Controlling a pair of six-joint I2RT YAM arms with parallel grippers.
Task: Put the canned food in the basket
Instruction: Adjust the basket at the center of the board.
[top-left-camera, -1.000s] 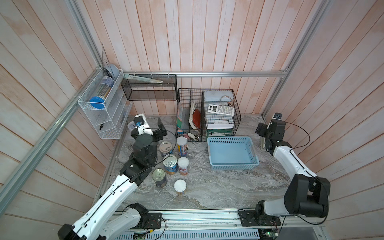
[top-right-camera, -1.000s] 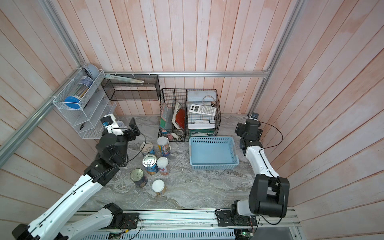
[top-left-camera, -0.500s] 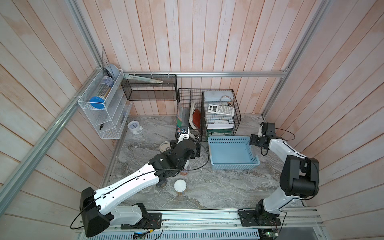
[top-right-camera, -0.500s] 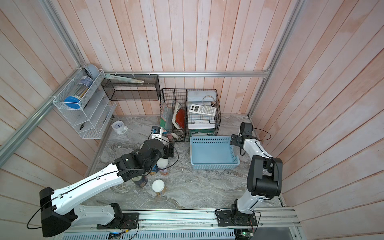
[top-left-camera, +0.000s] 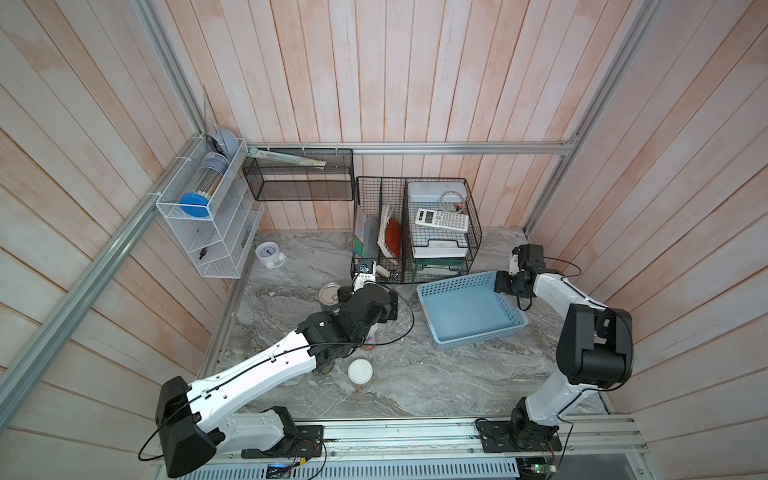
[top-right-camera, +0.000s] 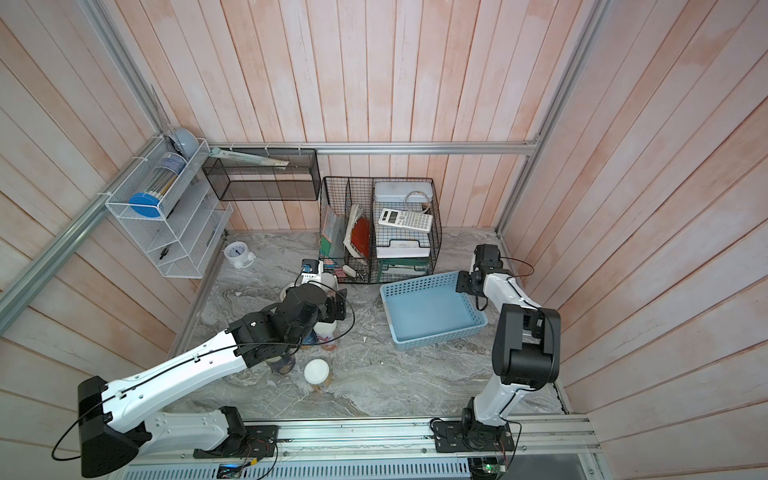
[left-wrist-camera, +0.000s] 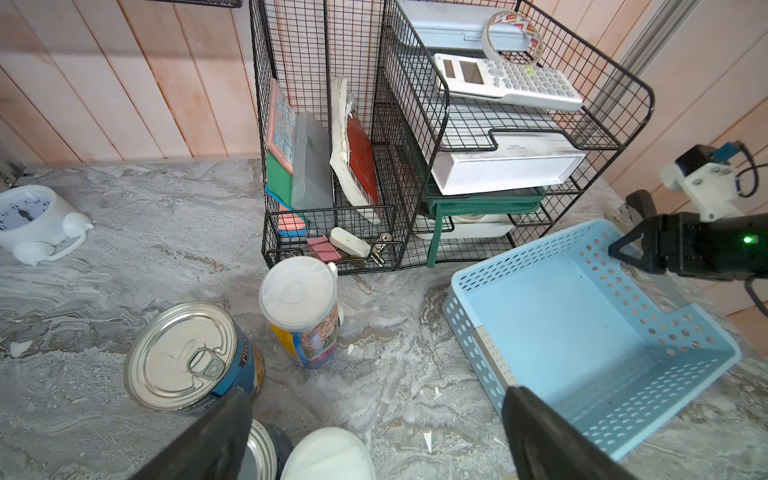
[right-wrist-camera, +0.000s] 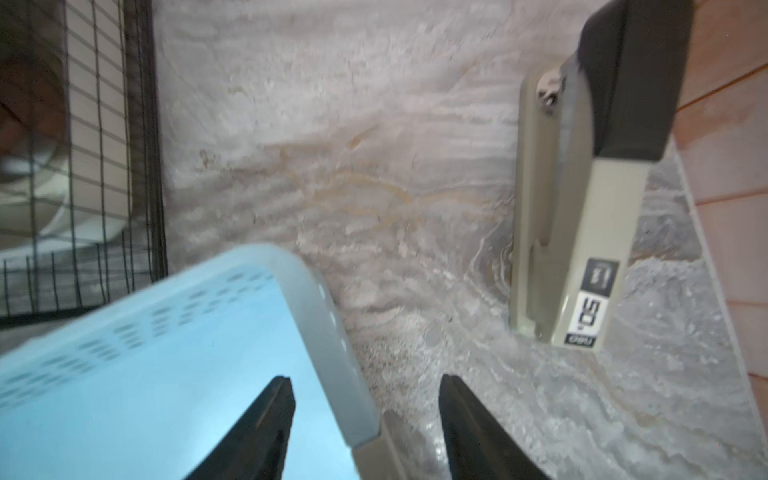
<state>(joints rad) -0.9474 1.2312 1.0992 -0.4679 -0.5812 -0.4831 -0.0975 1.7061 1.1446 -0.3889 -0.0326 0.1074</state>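
Note:
The canned food stands left of centre: a silver-topped can (left-wrist-camera: 183, 357), a white-lidded can (left-wrist-camera: 297, 291), another silver top (left-wrist-camera: 262, 453) and a white lid (left-wrist-camera: 328, 455) just below my left gripper (left-wrist-camera: 376, 399). That gripper hovers open over them, holding nothing. One white-lidded can (top-left-camera: 360, 370) stands alone nearer the front. The light blue basket (top-left-camera: 478, 343) lies empty and slightly skewed right of the cans. My right gripper (right-wrist-camera: 365, 379) is open astride the basket's rim (right-wrist-camera: 328, 328) at its far right corner, one finger inside and one outside.
A black wire organizer (top-left-camera: 415, 232) holding a calculator (top-left-camera: 441, 219) stands right behind the basket. A grey stapler (right-wrist-camera: 582, 208) lies by the right wall. A white clock (top-left-camera: 268, 254), a white wire rack (top-left-camera: 203, 220) and a black mesh shelf (top-left-camera: 299, 178) are at the back left.
My left arm swung from the back left to above the cans' right side. My right gripper dropped onto the basket's far right corner, its jaws narrowed, and the basket turned slightly.

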